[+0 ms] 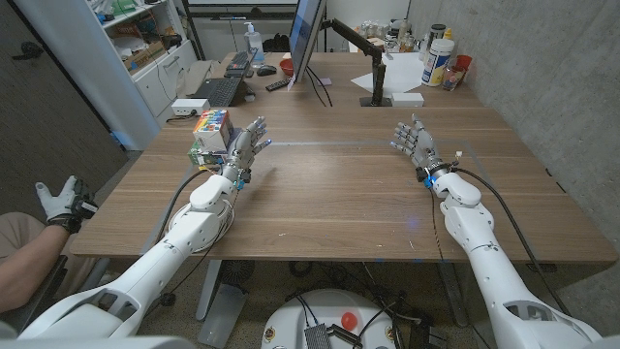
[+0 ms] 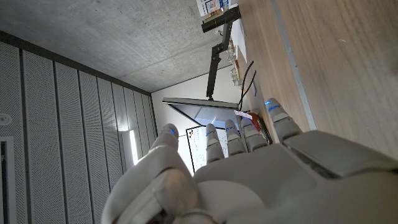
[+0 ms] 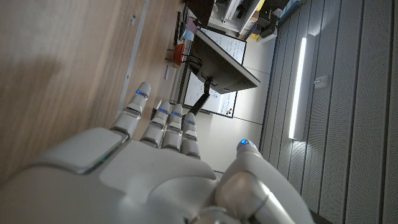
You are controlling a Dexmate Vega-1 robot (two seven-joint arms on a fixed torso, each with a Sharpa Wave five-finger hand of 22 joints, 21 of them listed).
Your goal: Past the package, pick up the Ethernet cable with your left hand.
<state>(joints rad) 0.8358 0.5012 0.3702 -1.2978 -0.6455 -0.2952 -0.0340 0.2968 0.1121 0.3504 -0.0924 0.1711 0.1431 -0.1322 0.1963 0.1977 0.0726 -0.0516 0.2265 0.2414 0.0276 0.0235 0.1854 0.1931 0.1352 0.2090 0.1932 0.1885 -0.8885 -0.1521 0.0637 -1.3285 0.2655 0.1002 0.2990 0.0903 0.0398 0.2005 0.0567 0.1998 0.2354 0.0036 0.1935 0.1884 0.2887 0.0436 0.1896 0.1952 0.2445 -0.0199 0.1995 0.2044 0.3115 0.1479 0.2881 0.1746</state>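
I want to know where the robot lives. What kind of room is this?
Probably an office or lab workroom. A wooden table carries a computer monitor and a keyboard, shelves stand full of boxes, and one wall is bare concrete. Both hands, left hand and right hand, are open above the table.

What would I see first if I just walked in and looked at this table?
Two white robot hands stand up over the wooden table, the left hand and the right hand, fingers spread and holding nothing. Right beside the left hand sits a colourful box. Farther back stands a monitor seen from its edge.
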